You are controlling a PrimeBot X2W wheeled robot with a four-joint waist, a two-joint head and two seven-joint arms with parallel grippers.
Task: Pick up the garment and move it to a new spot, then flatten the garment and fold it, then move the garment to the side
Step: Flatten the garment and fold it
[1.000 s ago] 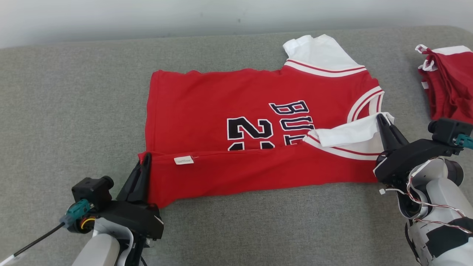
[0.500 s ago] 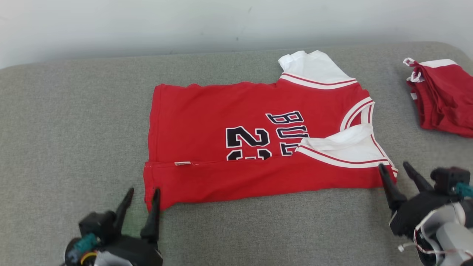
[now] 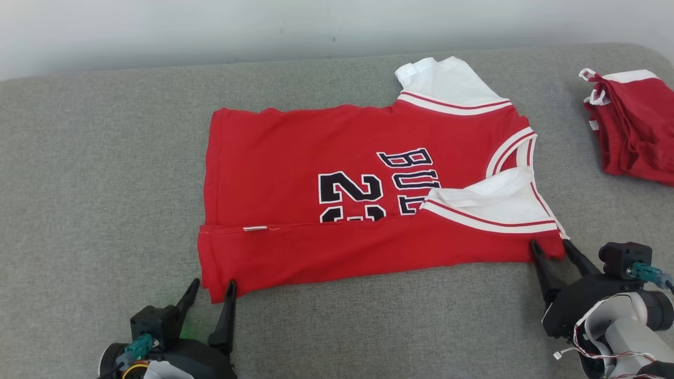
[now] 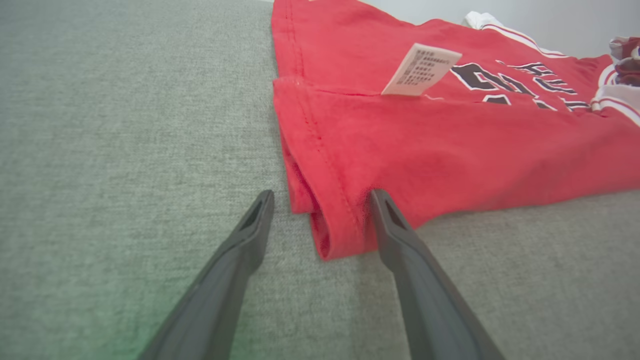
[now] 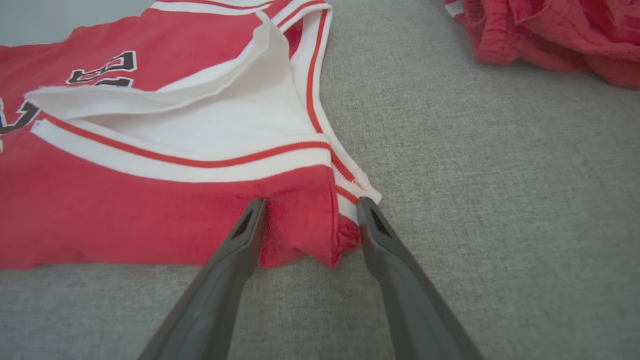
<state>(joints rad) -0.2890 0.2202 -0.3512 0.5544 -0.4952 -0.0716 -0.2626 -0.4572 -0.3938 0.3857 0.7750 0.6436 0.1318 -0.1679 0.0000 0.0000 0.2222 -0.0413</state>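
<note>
We see the left tool (image 3: pixel 213 282): two long, dark, tapering fingers on a black housing. Behind it we pick out a small black camera block (image 3: pixel 155 322), a teal connector (image 3: pixel 136 348) and a yellow-orange ring (image 3: pixel 131 368). Up close in the left wrist view, the fingers (image 4: pixel 240 255) read matte charcoal, each with a narrow slot recessed near its tip. Over to the right tool (image 3: pixel 550 242): same black fingers and housing, its own black camera box (image 3: pixel 624 256) with a teal plug (image 3: pixel 645 271). We note thin red and white wires (image 3: pixel 579 337) looping over a pale grey forearm (image 3: pixel 632 337).
</note>
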